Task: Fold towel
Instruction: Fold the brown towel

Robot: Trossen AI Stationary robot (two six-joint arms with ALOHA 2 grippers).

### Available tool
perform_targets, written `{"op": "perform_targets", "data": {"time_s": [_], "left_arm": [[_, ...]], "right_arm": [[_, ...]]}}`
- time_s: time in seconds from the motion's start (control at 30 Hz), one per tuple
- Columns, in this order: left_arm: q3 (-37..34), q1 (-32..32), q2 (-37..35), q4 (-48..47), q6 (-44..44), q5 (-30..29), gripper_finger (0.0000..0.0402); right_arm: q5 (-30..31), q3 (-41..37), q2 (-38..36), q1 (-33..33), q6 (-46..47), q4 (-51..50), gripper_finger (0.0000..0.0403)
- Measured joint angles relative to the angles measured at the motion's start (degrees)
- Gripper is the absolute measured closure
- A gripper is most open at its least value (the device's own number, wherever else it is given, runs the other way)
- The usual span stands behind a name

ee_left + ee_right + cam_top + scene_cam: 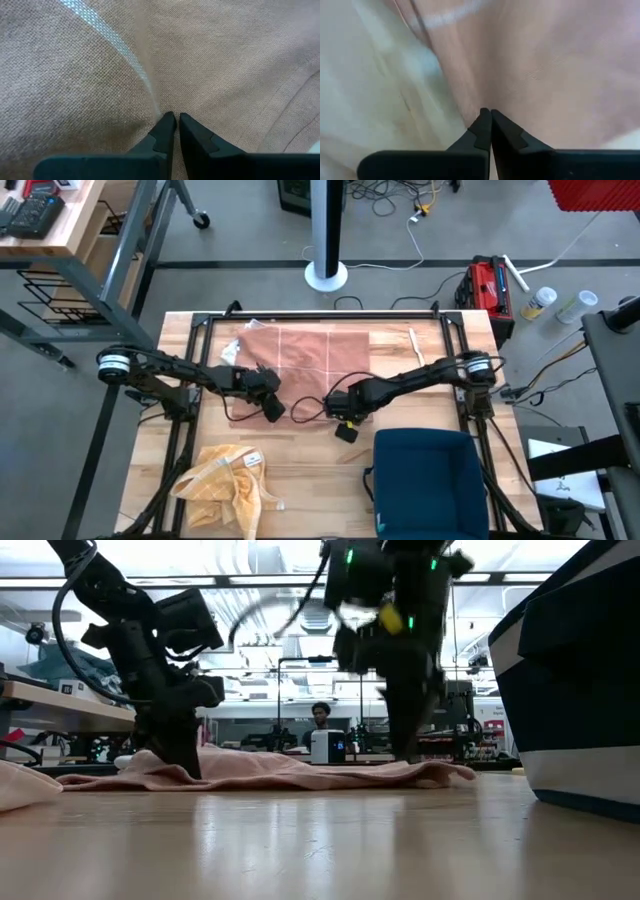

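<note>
A salmon-pink towel (300, 355) lies spread on the far middle of the wooden table; in the low view it is a low rumpled strip (290, 770). My left gripper (272, 410) is down on the towel's near left part, its fingertips (166, 122) nearly together with cloth at them. My right gripper (336, 410) stands at the towel's near edge toward the right and is shut (486, 114). In the right wrist view the towel (545, 75) lies on one side of the fingers and bare table on the other. My left gripper pinches a small ridge of the towel (161, 107) between its two fingertips, coming steeply from above. A crease runs away from the tips. The towel lies on the table, slack. My right gripper is shut at the towel's near edge (470, 107), pointing almost straight down. The edge lies below the fingertips, and I cannot tell whether one layer, several or none is caught. The towel rests on the table there.
A crumpled yellow cloth (228, 480) lies at the near left. A dark blue bin (430, 480) stands at the near right and fills the low view's right side (580, 690). A black frame (320, 315) borders the work area. A person (320, 715) sits far off in the room.
</note>
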Motion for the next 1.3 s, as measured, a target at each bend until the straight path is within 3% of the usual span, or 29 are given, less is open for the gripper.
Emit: {"op": "perform_targets", "data": {"time_s": [0.23, 0.4, 0.53, 0.63, 0.83, 1.07, 1.3], "left_arm": [[0.07, 0.02, -0.04, -0.22, 0.17, -1.90, 0.0381], [0.07, 0.02, -0.04, -0.18, 0.19, -1.90, 0.0378], [0.07, 0.02, -0.04, -0.16, 0.58, -1.95, 0.0378], [0.04, 0.02, -0.04, -0.55, 1.48, -3.18, 0.0380], [0.07, 0.02, -0.10, -6.55, -1.13, -12.79, 0.0380], [0.02, 0.02, -0.10, -7.11, -1.19, -13.05, 0.0379], [-0.04, 0.02, -0.08, -6.93, -0.92, -12.92, 0.0379]], "right_arm": [[-0.52, 0.06, -5.38, 1.02, -7.54, -0.94, 0.0401], [-10.98, -0.06, -4.42, 0.68, -10.45, -1.57, 0.0390], [-14.96, -0.05, -2.57, 0.85, -11.00, -1.88, 0.0375], [-14.18, -0.05, -0.47, 0.72, -9.94, -1.84, 0.0359], [-10.76, -0.01, 3.43, 0.37, -7.46, -1.07, 0.0317], [-8.42, 3.05, 5.48, -0.02, -7.82, -0.81, 0.0278], [-8.26, 5.53, 5.46, 0.21, -7.38, 0.50, 0.0263]]}}
